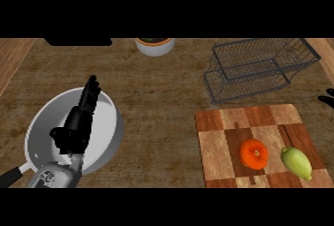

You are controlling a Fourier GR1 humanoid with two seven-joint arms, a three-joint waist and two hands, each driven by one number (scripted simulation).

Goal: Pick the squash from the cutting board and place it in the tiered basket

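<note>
1. The squash (297,163), pale yellow-green, lies on the cutting board (222,145) near the worktop's (163,101) front right corner, toward the board's right edge.
2. An orange tomato-like fruit (254,154) sits just beside the squash on its left, apart from it.
3. The tiered basket (261,68), dark wire, stands behind the board toward the worktop's back right corner.
4. The left hand (81,119) hangs over a pale frying pan (111,141) on the worktop's left side, its fingers (90,90) straight and pointing toward the back edge, holding nothing.
5. The right hand (327,99) barely shows at the worktop's right edge; only dark fingertips appear, and whether they are spread or curled I cannot tell.
6. A white pot (154,46) stands at the back edge.
</note>
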